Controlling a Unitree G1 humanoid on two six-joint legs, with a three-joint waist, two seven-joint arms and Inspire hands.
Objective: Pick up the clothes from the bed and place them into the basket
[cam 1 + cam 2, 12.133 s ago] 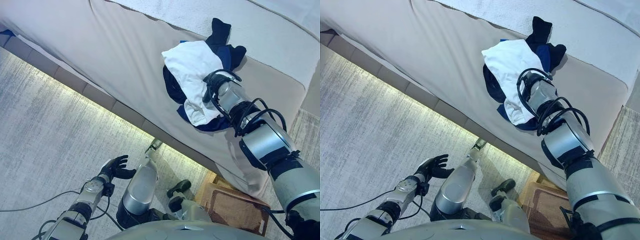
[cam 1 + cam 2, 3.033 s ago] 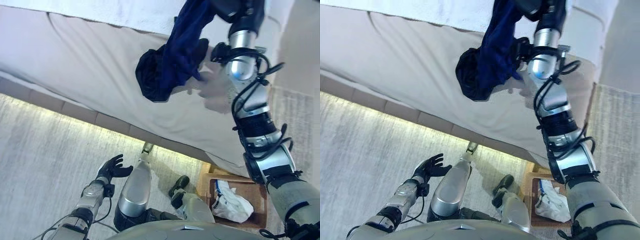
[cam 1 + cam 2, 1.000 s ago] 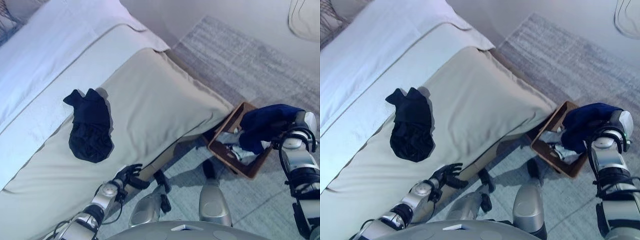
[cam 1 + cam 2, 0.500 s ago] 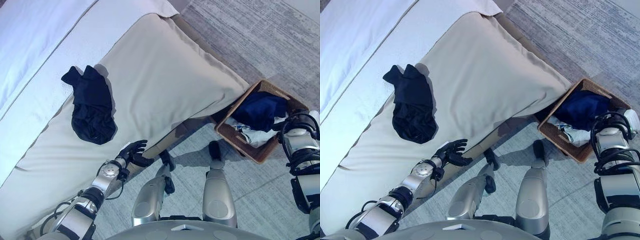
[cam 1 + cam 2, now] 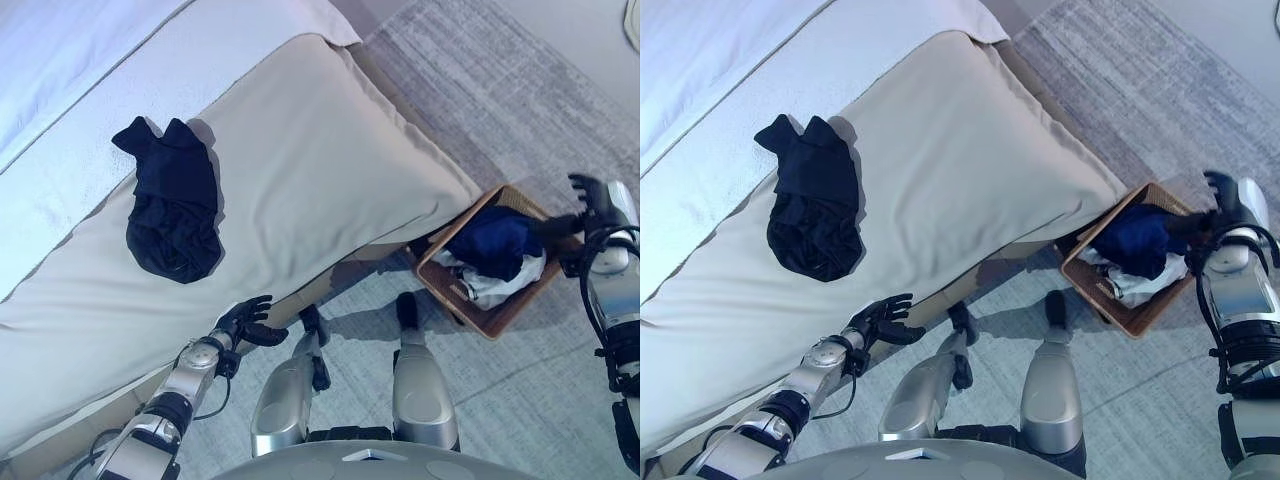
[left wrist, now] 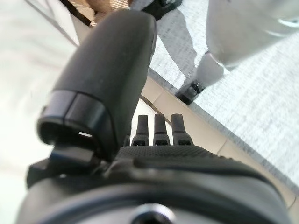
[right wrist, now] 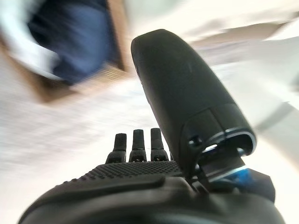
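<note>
Left eye view: we note the right hand (image 5: 598, 196) empty, fingers spread, just right of the basket (image 5: 452, 302) holding navy clothes (image 5: 493, 240) over a white garment (image 5: 490, 287). Dark clothes (image 5: 170, 205) lie on the bed (image 5: 330, 170); the left hand (image 5: 240, 322) hangs relaxed.

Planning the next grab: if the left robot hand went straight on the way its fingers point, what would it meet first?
Most likely the side of the bed. The left robot hand is open, low beside the mattress edge, fingers aimed at it. The dark garment lies up on top, out of that line. Depth is uncertain.
</note>
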